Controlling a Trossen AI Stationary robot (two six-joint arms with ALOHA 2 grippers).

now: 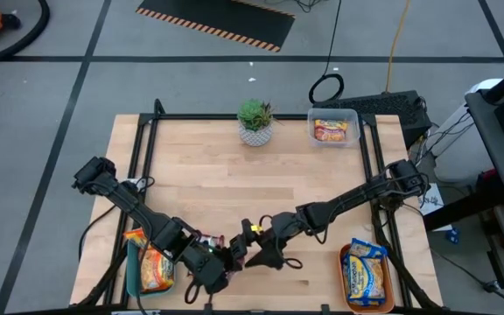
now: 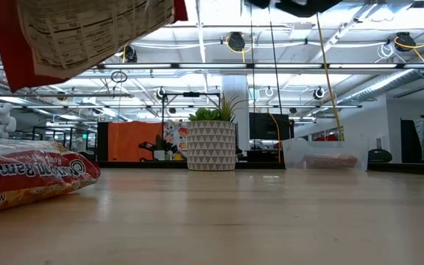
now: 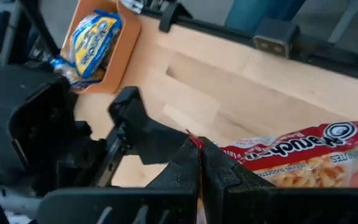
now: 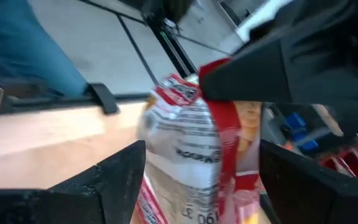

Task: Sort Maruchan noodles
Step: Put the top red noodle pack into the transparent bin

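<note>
A red Maruchan ramen packet (image 4: pixel 197 149), white-labelled on its back, is pinched at its edge by the clenched left hand (image 3: pixel 199 163) and hangs lifted between the spread fingers of the released right hand (image 4: pixel 194 180), above the surface (image 1: pixel 208 175).

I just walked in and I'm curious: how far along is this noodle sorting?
Partly done, it seems. A yellow-and-blue packet already lies in the orange tray, an orange packet in the teal tray, another in the clear tub. In hand: the left gripper pinches a red packet above the table, the open right gripper straddling it. A red packet on the table is left.
</note>
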